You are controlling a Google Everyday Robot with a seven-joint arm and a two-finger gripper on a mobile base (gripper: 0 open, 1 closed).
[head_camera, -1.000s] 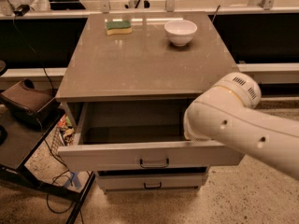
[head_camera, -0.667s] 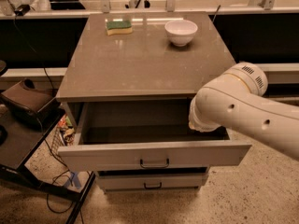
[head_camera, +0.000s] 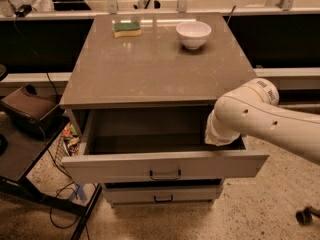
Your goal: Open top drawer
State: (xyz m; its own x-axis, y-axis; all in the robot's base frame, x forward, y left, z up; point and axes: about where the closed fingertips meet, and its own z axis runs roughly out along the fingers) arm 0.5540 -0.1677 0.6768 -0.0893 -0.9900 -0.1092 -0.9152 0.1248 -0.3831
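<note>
Grey flat-fronted top drawer [head_camera: 120,166] open, gripper hidden behind rounded white arm [head_camera: 260,119]

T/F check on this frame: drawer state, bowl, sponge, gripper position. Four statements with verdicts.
1. The top drawer is pulled out. True.
2. The white bowl sits inside the drawer. False: it stands on the cabinet top.
3. The green sponge lies on the cabinet top, left of the bowl. True.
4. The gripper hovers over the bowl. False: it is down at the open drawer's right end.
</note>
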